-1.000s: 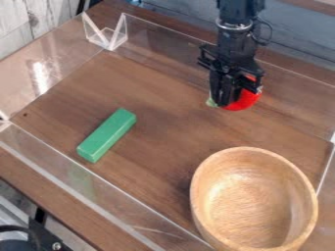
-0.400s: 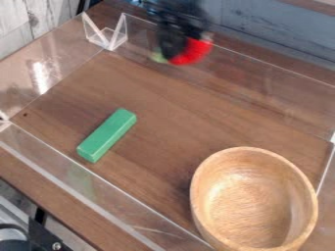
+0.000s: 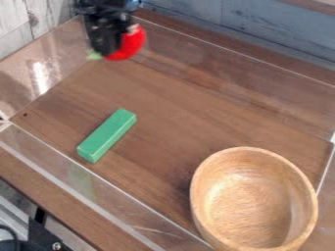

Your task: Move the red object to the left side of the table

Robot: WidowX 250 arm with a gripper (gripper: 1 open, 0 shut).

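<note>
The red object (image 3: pixel 127 42), a small bright-red thing with a bit of green at its side, hangs in the air over the far left corner of the table (image 3: pixel 210 108). My gripper (image 3: pixel 113 41) points down and is shut on it, its dark fingers blurred by motion. The red part sticks out on the right of the fingers. The tabletop under it lies some way below.
A green rectangular block (image 3: pixel 106 134) lies aslant on the left half of the table. A round light wooden bowl (image 3: pixel 197 186) stands at the front right. Low clear acrylic walls (image 3: pixel 53 167) border the tabletop.
My gripper has lifted the red object off the table's right-centre and carried it across to the far left corner, higher above the surface.
</note>
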